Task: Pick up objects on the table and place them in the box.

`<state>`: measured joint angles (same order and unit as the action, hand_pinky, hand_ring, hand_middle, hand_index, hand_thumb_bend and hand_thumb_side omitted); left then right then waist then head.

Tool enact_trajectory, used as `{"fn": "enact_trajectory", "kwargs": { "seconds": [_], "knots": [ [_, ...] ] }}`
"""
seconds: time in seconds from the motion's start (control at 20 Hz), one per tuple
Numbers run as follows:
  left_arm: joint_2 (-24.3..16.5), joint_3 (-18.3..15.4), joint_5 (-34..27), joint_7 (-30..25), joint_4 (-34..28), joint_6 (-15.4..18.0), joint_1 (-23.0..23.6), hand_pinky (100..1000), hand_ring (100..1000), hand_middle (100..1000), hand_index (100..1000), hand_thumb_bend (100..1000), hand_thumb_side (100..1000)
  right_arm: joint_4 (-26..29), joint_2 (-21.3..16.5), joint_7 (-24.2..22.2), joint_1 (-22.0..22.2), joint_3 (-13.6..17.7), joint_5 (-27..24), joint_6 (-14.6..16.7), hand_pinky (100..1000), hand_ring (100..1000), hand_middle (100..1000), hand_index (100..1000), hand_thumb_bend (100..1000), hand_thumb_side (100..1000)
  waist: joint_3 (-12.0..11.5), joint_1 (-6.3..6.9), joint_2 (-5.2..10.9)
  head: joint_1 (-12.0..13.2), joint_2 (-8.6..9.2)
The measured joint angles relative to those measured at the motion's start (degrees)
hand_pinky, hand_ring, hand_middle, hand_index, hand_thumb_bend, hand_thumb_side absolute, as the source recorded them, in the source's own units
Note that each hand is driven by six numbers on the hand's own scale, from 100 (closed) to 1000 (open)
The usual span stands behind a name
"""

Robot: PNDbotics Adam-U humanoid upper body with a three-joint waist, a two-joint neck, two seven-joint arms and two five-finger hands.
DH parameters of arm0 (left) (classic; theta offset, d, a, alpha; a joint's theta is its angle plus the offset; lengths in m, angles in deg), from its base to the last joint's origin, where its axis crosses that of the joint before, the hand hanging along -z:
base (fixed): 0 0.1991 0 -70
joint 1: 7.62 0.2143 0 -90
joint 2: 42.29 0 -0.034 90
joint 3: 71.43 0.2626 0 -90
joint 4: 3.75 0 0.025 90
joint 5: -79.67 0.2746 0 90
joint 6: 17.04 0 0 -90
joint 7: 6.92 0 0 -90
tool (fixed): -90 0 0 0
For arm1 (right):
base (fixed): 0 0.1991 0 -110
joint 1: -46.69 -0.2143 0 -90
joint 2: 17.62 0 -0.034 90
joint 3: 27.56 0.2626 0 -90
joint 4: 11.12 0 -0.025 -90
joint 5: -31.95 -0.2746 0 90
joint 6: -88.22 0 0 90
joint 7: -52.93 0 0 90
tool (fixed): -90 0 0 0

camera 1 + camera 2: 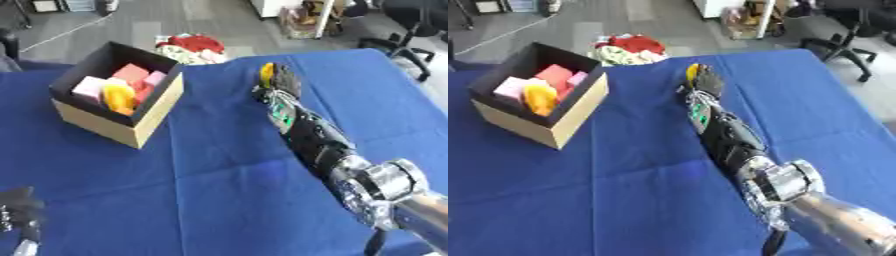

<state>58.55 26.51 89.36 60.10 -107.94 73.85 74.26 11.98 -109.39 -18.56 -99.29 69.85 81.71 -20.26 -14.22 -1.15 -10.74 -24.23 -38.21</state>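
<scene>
The small yellow object (266,73) is mostly hidden behind the right hand (284,80); only a narrow yellow sliver shows at the hand's left edge, standing roughly upright, and its shape cannot be made out. The fingers appear curled round it, grasping it, over the far part of the blue-clothed bench (219,190). The right arm (728,135) stretches long and nearly straight from the lower right corner toward the bench's far edge, its silver joint nearest the camera. The open cardboard box with a black lining (131,127) sits well apart to the hand's left, one corner toward the camera, holding pink and red blocks (131,75) and a yellow-orange rounded piece (118,97). The left hand (19,215) shows only partly at the lower left corner, cut off by the frame; whether its fingers are released or clenched cannot be told.
</scene>
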Motion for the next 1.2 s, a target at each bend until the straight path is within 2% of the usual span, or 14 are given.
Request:
{"fn": "enact_trajectory", "kwargs": {
  "seconds": [0.05,0.1,0.15,0.2,0.25,0.3,0.45,0.6,0.8,0.95,1.2],
  "knots": [
    [0.0,0.0,0.0,0.0,0.0,0.0,0.0,737,641,662,864,100,184,-0.1,-0.1,-0.9,0.0,-0.1,0.1,0.1,850,764,797,887,100,121,0.0,0.00,0.00,-0.1,0.00],
    [0.0,0.0,0.0,0.0,0.0,0.0,0.0,737,640,662,864,100,184,-0.1,-0.2,-1.6,-0.3,-0.2,0.3,0.1,804,674,668,805,100,100,0.0,0.00,0.00,-0.1,0.01],
    [0.0,0.0,0.0,0.0,0.0,0.0,0.0,737,640,662,864,100,184,0.0,-0.3,-1.9,-0.5,-0.2,0.7,-0.1,799,664,652,794,100,100,0.0,0.00,0.00,-0.1,0.01],
    [0.0,0.0,0.0,0.0,0.0,0.0,0.0,737,640,662,864,100,185,0.2,-0.4,-1.9,-0.5,-0.2,1.2,-0.4,758,584,538,708,100,100,0.0,0.00,0.00,-0.1,0.01],
    [0.0,0.0,0.0,0.0,0.0,0.0,0.0,737,640,662,864,100,185,0.6,-0.5,-1.7,-0.4,0.0,1.8,-0.9,752,574,524,696,100,100,0.0,0.00,0.00,-0.1,0.02],
    [0.0,0.0,0.0,0.0,0.0,0.0,0.0,737,640,662,864,100,186,1.0,-0.5,-1.3,-0.3,0.2,2.4,-1.4,719,512,445,611,100,100,0.0,0.00,0.00,-0.1,0.02],
    [0.0,0.0,0.0,0.0,0.0,0.0,0.0,737,640,662,864,100,185,3.6,-0.5,0.7,-0.1,1.5,4.6,-3.4,679,450,338,499,100,100,0.0,0.00,0.00,-0.1,0.03],
    [0.0,0.0,0.0,0.0,0.0,0.0,0.0,737,640,662,864,100,187,7.5,-0.5,3.3,-0.3,2.9,7.1,-4.1,671,431,308,468,100,100,0.4,0.00,0.00,0.1,0.03],
    [0.0,0.0,0.0,0.0,0.0,0.0,0.1,738,640,662,864,100,189,13.8,-0.1,7.2,-1.1,2.1,8.7,-1.7,687,437,312,472,100,100,0.8,-0.02,0.07,0.4,0.02],
    [0.0,0.0,0.0,-0.1,0.0,0.0,0.1,738,640,663,864,100,190,18.6,1.9,8.6,-2.1,-1.0,9.1,0.9,717,457,330,494,100,100,0.4,-0.03,0.12,0.3,0.00],
    [0.0,0.4,0.0,-0.5,0.0,0.1,0.1,739,639,663,864,100,189,24.0,8.5,5.6,-3.6,-8.3,12.0,5.6,740,486,354,519,100,100,-1.1,-0.05,0.72,-0.5,-0.03]
  ]
}}
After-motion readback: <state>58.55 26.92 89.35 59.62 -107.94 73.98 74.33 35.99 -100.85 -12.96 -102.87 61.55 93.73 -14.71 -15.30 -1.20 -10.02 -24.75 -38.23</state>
